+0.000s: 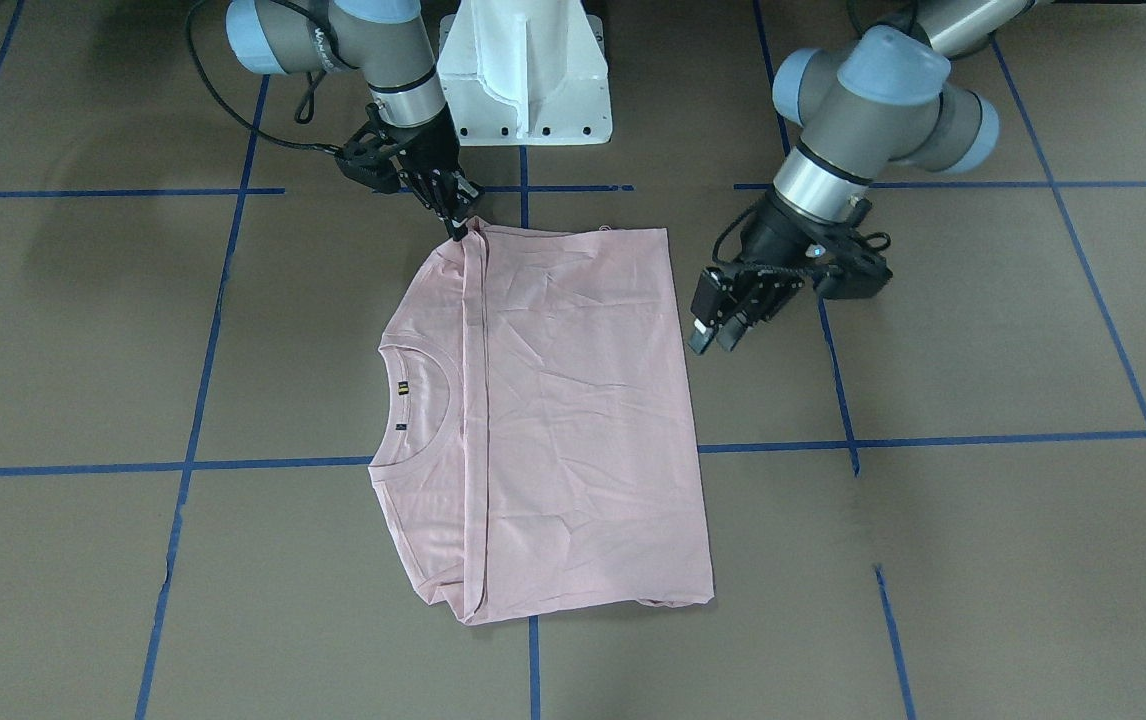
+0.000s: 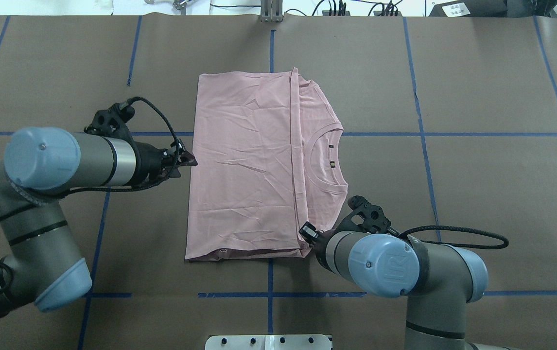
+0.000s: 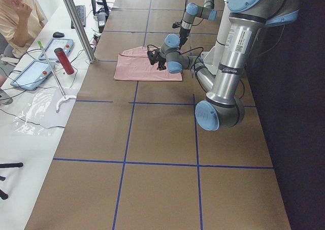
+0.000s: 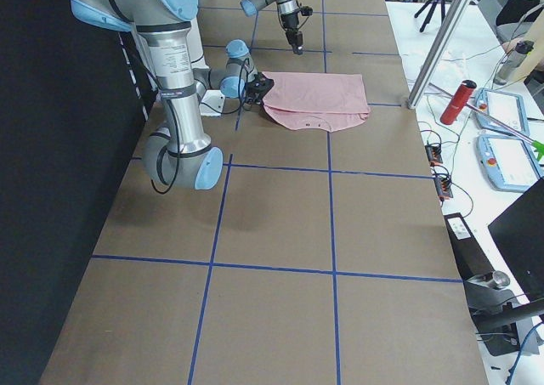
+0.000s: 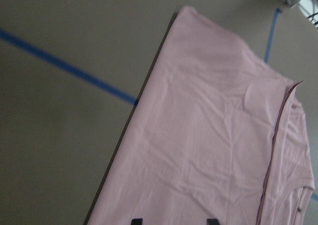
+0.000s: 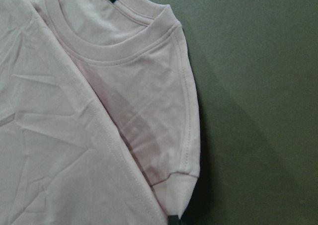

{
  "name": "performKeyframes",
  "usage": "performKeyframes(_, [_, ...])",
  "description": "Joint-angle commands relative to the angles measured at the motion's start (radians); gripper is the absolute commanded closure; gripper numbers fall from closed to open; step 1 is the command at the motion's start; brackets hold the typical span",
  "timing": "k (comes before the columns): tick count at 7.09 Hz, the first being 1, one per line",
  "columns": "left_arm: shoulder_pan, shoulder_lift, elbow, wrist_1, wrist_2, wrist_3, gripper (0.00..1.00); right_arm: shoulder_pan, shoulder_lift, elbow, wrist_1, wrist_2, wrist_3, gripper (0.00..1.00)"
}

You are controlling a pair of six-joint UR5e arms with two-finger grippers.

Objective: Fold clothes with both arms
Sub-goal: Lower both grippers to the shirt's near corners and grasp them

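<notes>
Right gripper: fingers pinched to a point on the shirt at its near-robot corner, where the folded-over hem meets the edge. It reads as clamped on the fabric, though the wrist view shows only one dark fingertip at that corner, so we aren't fully certain. Left gripper: fingers apart, holding nothing, hanging just beside the shirt's left edge and not touching it. The shirt lies flat mid-table, collar toward our right, neck label showing. The lower body panel is folded across the chest, with its hem just short of the collar, and no sleeves stick out, so the outline is roughly rectangular. No print shows. Progress, as we judge it: first fold done and fairly square, with light creases and a little underlayer peeking out at the far hem corner. Probably one or two more folds are left to make a compact packet. The right gripper looks placed to start the next one, and the left has yet to take an edge. Table is covered in brown paper with a blue tape grid, and the white base sits at the near edge. Beyond the far edge is a white bench with a metal post, tablets, a red bottle and a seated person.
</notes>
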Motion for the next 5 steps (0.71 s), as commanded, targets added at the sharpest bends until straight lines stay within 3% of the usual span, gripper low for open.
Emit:
performKeyframes(1, [0.173, 0.01, -0.037, 0.105, 0.045, -0.171, 0.47, -0.006, -0.011, 0.013, 0.001, -0.002, 0.001, 1.0])
performKeyframes(5, [0.21, 0.025, 0.001, 0.125, 0.051, -0.254, 0.47, -0.009, -0.014, 0.015, 0.0, -0.003, 0.001, 1.0])
